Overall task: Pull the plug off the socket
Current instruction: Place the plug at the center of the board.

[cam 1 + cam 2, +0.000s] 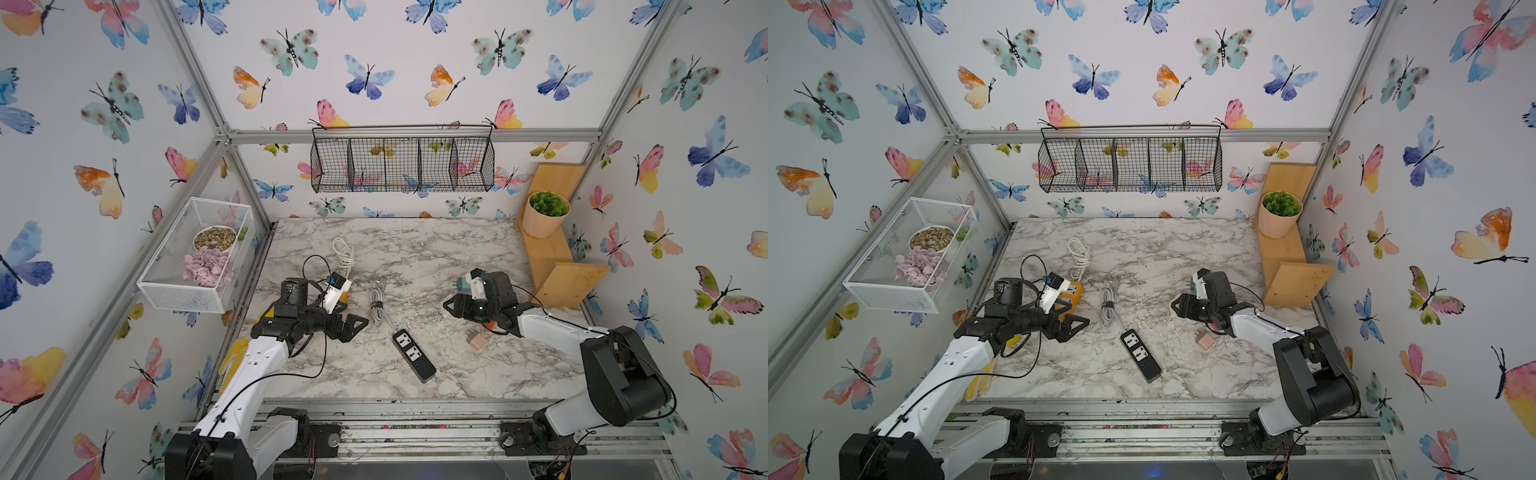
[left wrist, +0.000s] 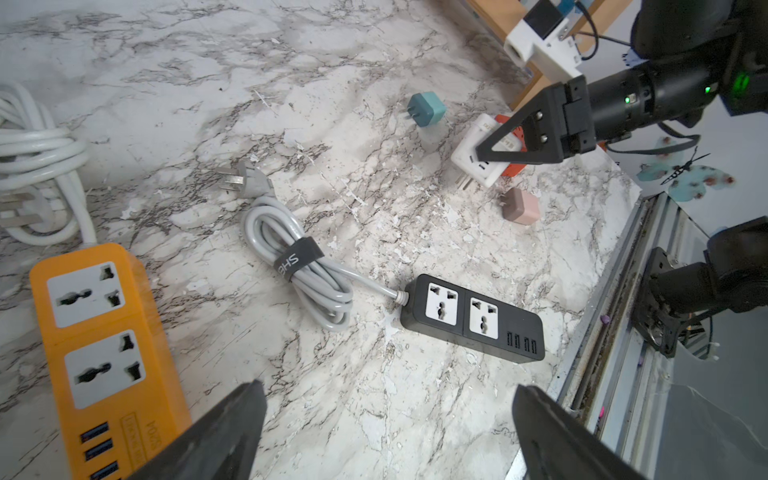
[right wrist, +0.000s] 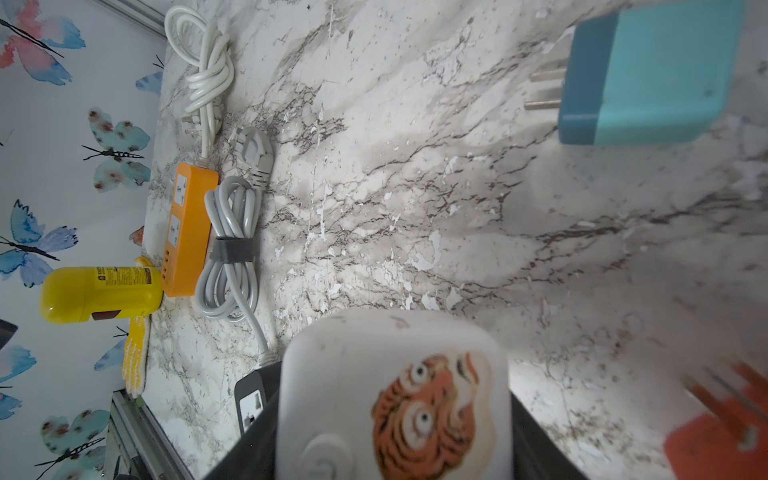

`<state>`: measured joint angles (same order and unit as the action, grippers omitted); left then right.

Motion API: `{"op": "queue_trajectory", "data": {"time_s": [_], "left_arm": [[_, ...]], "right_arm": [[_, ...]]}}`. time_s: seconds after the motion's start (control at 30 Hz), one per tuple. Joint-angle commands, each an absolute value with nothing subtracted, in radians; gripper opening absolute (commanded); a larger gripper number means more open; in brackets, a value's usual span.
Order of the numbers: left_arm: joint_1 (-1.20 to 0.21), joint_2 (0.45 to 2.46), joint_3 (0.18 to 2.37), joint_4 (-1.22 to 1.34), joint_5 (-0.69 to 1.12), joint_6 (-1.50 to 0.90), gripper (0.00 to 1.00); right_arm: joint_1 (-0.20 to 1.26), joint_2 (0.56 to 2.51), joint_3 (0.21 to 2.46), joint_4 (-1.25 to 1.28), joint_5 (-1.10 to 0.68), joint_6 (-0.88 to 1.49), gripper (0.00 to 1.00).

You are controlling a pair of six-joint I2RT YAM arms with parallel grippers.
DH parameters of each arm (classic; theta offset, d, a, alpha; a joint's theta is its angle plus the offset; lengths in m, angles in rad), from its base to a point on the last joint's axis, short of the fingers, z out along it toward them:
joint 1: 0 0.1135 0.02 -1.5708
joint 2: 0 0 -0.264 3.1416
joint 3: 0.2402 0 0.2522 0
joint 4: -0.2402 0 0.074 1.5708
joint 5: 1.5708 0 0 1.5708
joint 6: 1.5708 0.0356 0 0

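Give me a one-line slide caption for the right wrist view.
Right fingers grip the white tiger plug over the marble table, where a teal plug and an orange power strip lie.

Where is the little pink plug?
In both top views the small pink plug lies on the marble table, just right of the black power strip, near the right arm.

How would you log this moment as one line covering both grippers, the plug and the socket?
left gripper: open, empty | right gripper: shut on white plug | black power strip: both sockets empty | plug: apart from strip
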<state>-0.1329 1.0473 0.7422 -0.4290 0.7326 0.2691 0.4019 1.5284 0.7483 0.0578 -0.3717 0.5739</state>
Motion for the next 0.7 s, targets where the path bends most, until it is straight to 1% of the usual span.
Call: {"op": "queue_trajectory", "data": {"time_s": [0.0, 0.4, 0.67], "left_arm": [[-0.138, 1.052, 0.736, -0.428, 0.801, 0.296, 0.98], [-0.140, 1.062, 0.732, -0.423, 0.778, 0.298, 0.99], [-0.140, 1.069, 0.732, -0.420, 0.774, 0.295, 0.98]], "right_arm": [[0.390, 1.561, 0.789, 0.113, -0.422, 0.563, 0.02], [0.377, 1.706, 0.868, 0.113, -0.476, 0.526, 0.03], [0.377, 1.750, 0.880, 0.094, -0.443, 0.500, 0.10]]}}
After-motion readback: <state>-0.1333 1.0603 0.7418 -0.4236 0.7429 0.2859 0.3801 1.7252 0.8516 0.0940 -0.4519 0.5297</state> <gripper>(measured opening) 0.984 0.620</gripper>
